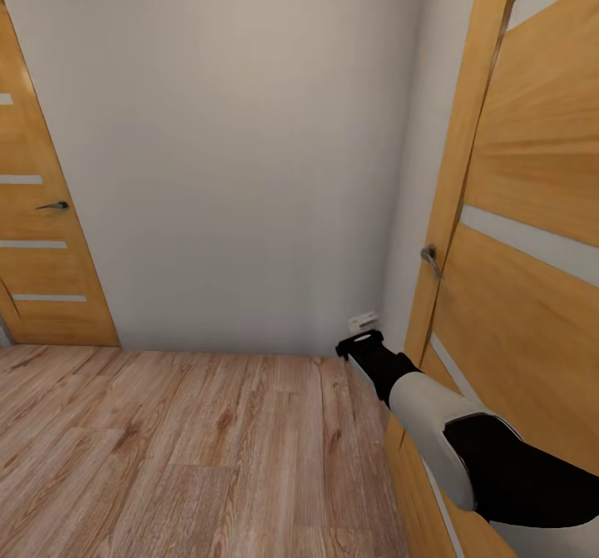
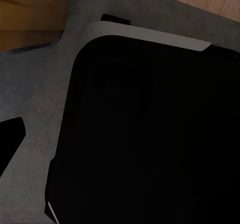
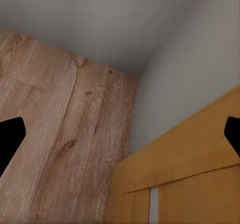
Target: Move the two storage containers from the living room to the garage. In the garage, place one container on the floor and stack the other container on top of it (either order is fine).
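1. Ahead, in the head view, a plain grey-white wall (image 1: 233, 142) fills the upper middle of the frame and meets a light wood plank floor (image 1: 183, 450) across the lower half.
2. At the left edge stands a closed wooden door (image 1: 42, 242) with pale frosted strips and a dark lever handle (image 1: 53, 205).
3. Along the right side, a second wooden door (image 1: 532, 209) with the same pale strips runs from top to bottom; its metal handle (image 1: 430, 259) sits at mid-height near its left edge.
4. From the lower right corner, the right arm (image 1: 449, 425) reaches toward the room corner, white on the forearm and black at the wrist, lying close against the lower part of that door.
5. The right gripper (image 1: 363, 325) shows only as a small pale tip beyond the black wrist, low against the wall. In the right wrist view, its two dark fingertips (image 3: 10, 141) sit at opposite edges with a wide gap and nothing between them, so the pincer is released; behind it are the wooden door (image 3: 185, 169), the plank floor (image 3: 60, 134) and the wall (image 3: 165, 58).
6. In the left wrist view, a large black body panel with a white rim (image 2: 150, 134) takes up most of the frame. One dark fingertip (image 2: 10, 139) of the left gripper pokes in at the left edge, and I cannot tell whether this pincer is released or clenched.
7. No orange-red bin can be seen here; the boards underfoot are light wood planks.
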{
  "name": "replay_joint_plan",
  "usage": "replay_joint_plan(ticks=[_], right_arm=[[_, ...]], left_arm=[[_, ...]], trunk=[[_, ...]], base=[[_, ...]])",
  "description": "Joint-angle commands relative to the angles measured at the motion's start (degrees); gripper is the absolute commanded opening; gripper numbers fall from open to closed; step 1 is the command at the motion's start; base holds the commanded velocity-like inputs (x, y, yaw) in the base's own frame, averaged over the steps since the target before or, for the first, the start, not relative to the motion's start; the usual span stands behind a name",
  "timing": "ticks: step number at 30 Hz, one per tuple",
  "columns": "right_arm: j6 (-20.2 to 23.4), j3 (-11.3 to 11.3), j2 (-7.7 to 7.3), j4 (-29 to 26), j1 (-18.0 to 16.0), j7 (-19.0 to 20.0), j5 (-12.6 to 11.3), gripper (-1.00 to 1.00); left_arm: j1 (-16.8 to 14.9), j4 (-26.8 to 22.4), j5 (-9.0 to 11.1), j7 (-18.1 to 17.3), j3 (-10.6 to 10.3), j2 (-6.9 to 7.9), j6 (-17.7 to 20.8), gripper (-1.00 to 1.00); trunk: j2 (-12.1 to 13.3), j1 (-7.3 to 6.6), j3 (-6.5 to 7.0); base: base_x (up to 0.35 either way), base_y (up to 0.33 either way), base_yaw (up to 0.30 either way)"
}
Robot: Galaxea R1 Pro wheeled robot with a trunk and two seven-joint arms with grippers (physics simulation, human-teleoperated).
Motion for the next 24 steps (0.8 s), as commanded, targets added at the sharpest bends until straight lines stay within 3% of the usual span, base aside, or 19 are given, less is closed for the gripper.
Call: replay_joint_plan(ticks=[1,8,13,16,24], right_arm=[[0.5,0.2,0.01,0.1,0.0,0.0,0.5,1.0],[0.2,0.2,0.05,5.6,0.9,0.0,-0.2,1.0],[-0.7,0.2,-0.23,10.8,3.7,0.2,-3.4,1.0],[-1.0,0.2,-0.39,11.8,6.0,0.5,-4.1,1.0],[-5.9,0.6,-0.7,12.4,20.9,0.6,-3.9,1.0]], left_arm=[[0.0,0.0,0.3,0.0,0.0,0.01,-0.1,1.0],[0.0,0.0,0.3,0.0,0.0,-0.03,-0.1,1.0],[0.0,0.0,0.3,0.0,0.0,-0.03,-0.1,1.0],[0.0,0.0,0.3,0.0,0.0,-0.03,-0.1,1.0],[0.0,0.0,0.3,0.0,0.0,-0.04,-0.1,1.0]], trunk=[[0.0,0.0,-0.06],[0.0,0.0,-0.06],[0.0,0.0,-0.06],[0.0,0.0,-0.06],[0.0,0.0,-0.06]], base=[[0.0,0.0,0.0],[0.0,0.0,0.0],[0.0,0.0,0.0],[0.0,0.0,0.0],[0.0,0.0,0.0]])
